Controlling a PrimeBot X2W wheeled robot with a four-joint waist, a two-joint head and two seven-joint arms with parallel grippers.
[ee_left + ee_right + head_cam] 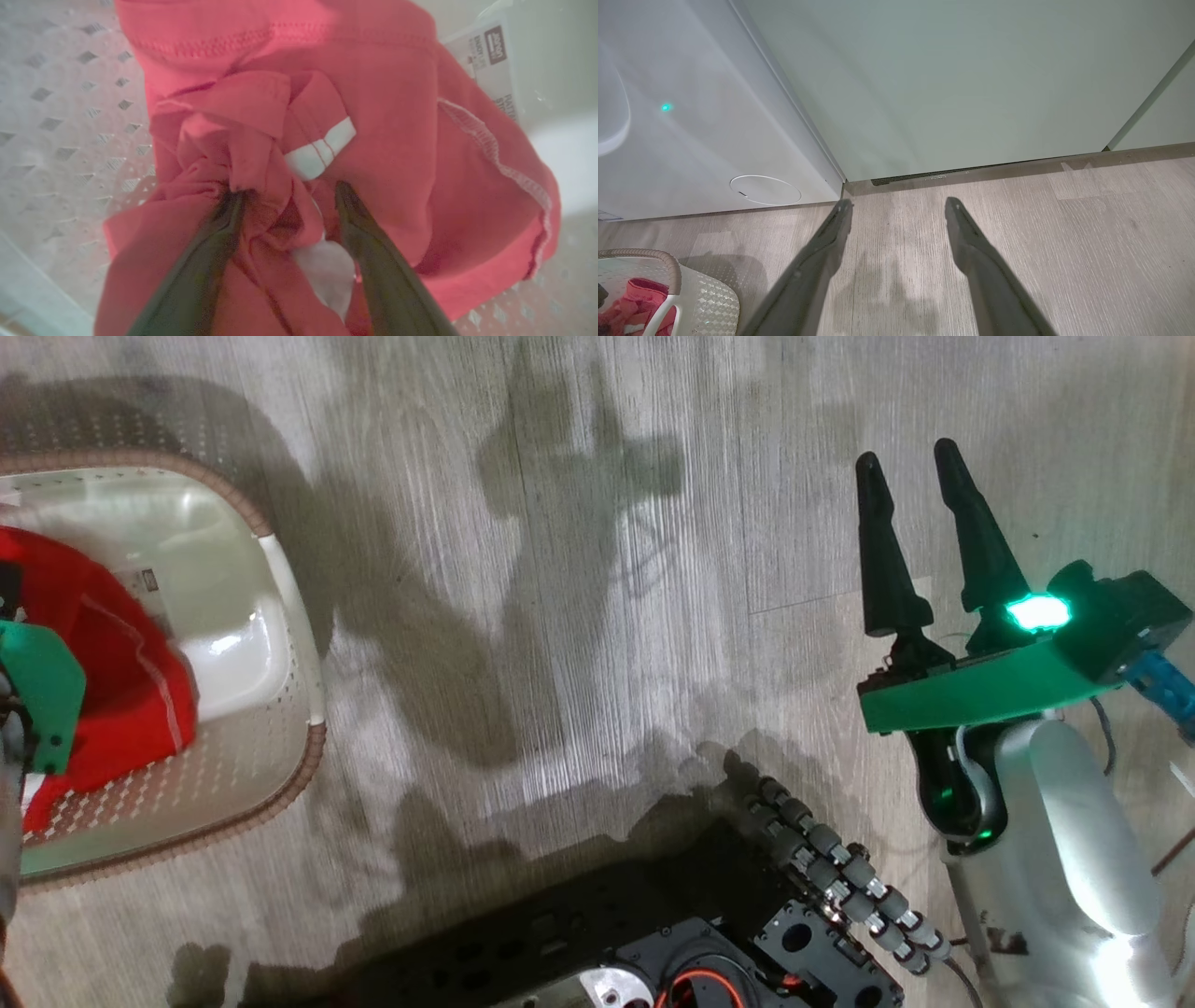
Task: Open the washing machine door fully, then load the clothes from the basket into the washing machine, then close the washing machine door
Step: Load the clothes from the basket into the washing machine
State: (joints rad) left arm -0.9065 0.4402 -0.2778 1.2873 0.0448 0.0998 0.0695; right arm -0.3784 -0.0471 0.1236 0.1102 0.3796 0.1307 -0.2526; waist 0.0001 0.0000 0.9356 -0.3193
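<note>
Bright red clothes point(397, 140) with a white trim stripe lie bunched in the cream perforated basket point(299, 616), which stands on the floor at the left of the head view. My left gripper point(290, 191) is down in the basket, open, its two fingers straddling a fold of the red fabric and pressing into it. My right gripper point(907, 455) hangs open above bare floor at the right, holding nothing. The white washing machine point(691, 130) stands ahead of it to the left. The washing machine door is only partly in view.
A pale green cabinet point(948, 84) stands right of the machine, over the wood-look floor point(1064, 242). A small round white panel point(765, 190) sits low on the machine's front. My dark wheeled base point(653, 943) lies at the bottom of the head view. A sticker point(490, 60) lies on the basket floor.
</note>
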